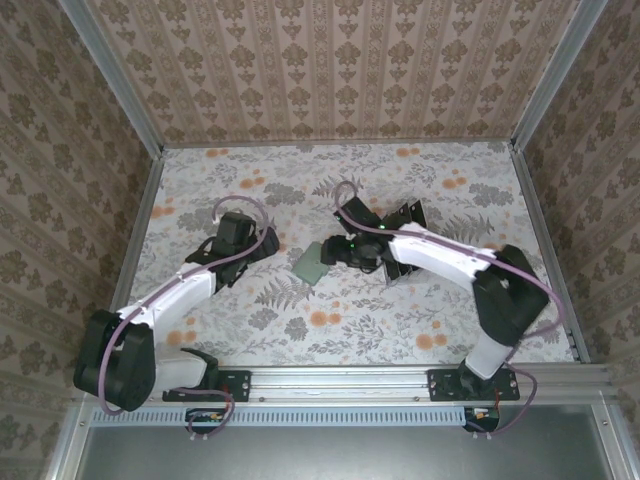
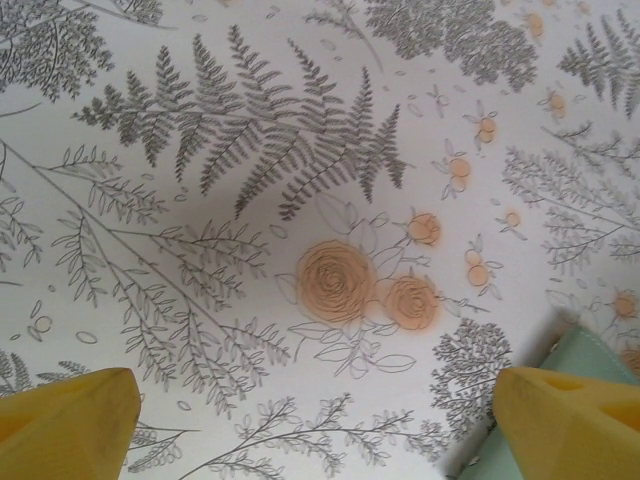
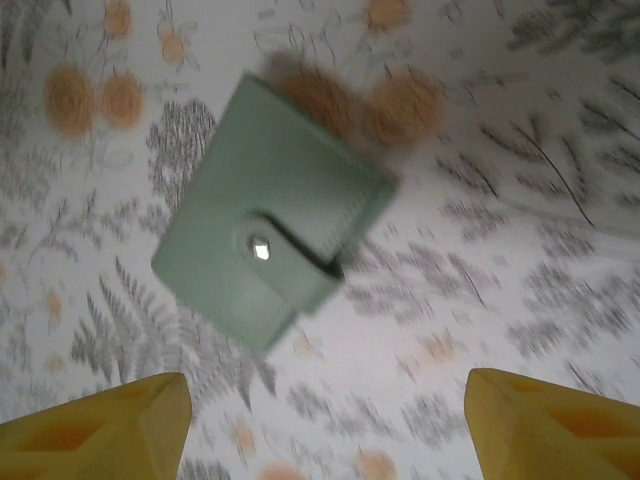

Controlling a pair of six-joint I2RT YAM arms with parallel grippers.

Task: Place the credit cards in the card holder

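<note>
Walls [image 1: 330, 70]: patterned brown wallpaper closes the table in at 9, 12 and 3 o'clock in the top view.
Table [image 1: 300, 340]: covered in a pale cloth printed with grey ferns and orange flowers; a metal rail runs along its 6 o'clock edge.
Right arm [image 1: 450, 262]: white and black, it rises from its base at 5 o'clock and reaches across towards the table's middle.
Left arm [image 1: 170, 295]: from its base at 7 o'clock it stretches up towards 10 o'clock of the middle, with a purple cable looped along it.
Right gripper [image 3: 325, 390]: the yellow fingers [image 3: 100, 430] stand well apart with bare cloth between them, so it is open and holds nothing; from above it sits just at 3 o'clock of the card holder.
Left gripper [image 2: 320, 400]: the jaws are spread wide over bare cloth and grip nothing; a corner of the card holder shows beside the fingertip at 4 o'clock in its wrist view.
Card holder [image 1: 310, 265]: sage green, lying flat on the cloth just at 9 o'clock of the table's middle, between the two grippers. In the right wrist view it lies turned at an angle, at 12 o'clock of the fingers and clear of them, with its flap closed.
Credit cards [image 1: 405, 215]: a dark cluster at 2 o'clock of the middle, behind the right arm; too small to count.
Snap [image 3: 262, 250]: a small silver stud on the closing tab.
</note>
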